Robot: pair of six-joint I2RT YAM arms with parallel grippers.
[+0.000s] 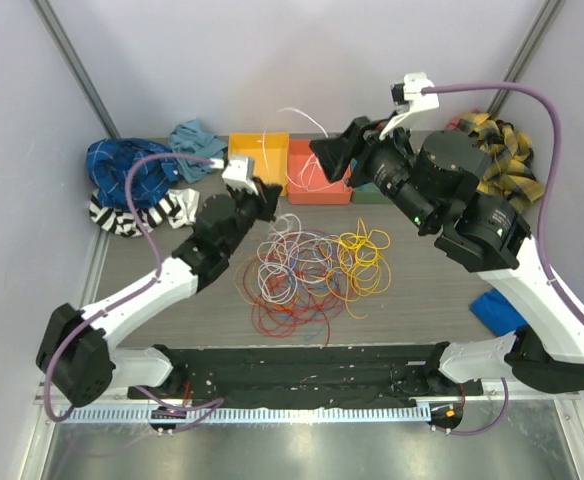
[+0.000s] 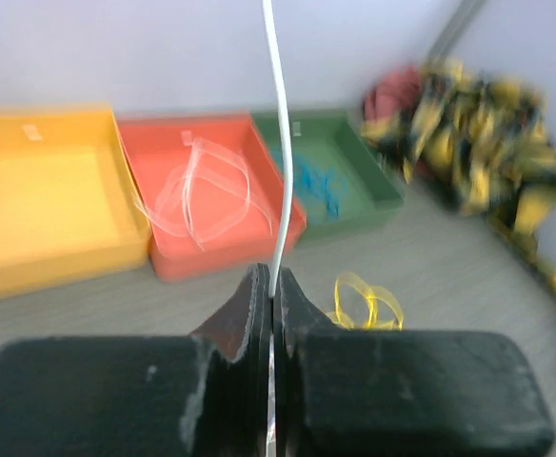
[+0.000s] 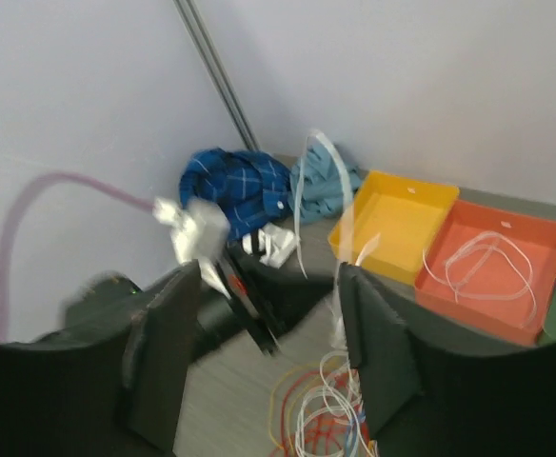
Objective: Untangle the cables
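Note:
A tangle of red, white, yellow and blue cables [image 1: 307,275] lies mid-table. My left gripper [image 1: 267,195] is raised above its far left edge and shut on a white cable [image 1: 265,150] that rises over the trays. In the left wrist view the jaws [image 2: 272,281] are closed on that white cable [image 2: 280,143]. My right gripper [image 1: 332,155] hovers high over the trays, open and empty. In the right wrist view its fingers [image 3: 378,352] stand wide apart [image 3: 273,333], with the left gripper [image 3: 249,295], the white cable [image 3: 302,190] and the tangle [image 3: 326,419] below.
At the back stand a yellow tray [image 1: 259,160], an orange tray [image 1: 317,172] holding pale cables, and a green tray [image 2: 335,181] holding a blue cable. Cloths lie at the back left [image 1: 127,170], the back right [image 1: 497,150] and the right [image 1: 497,310].

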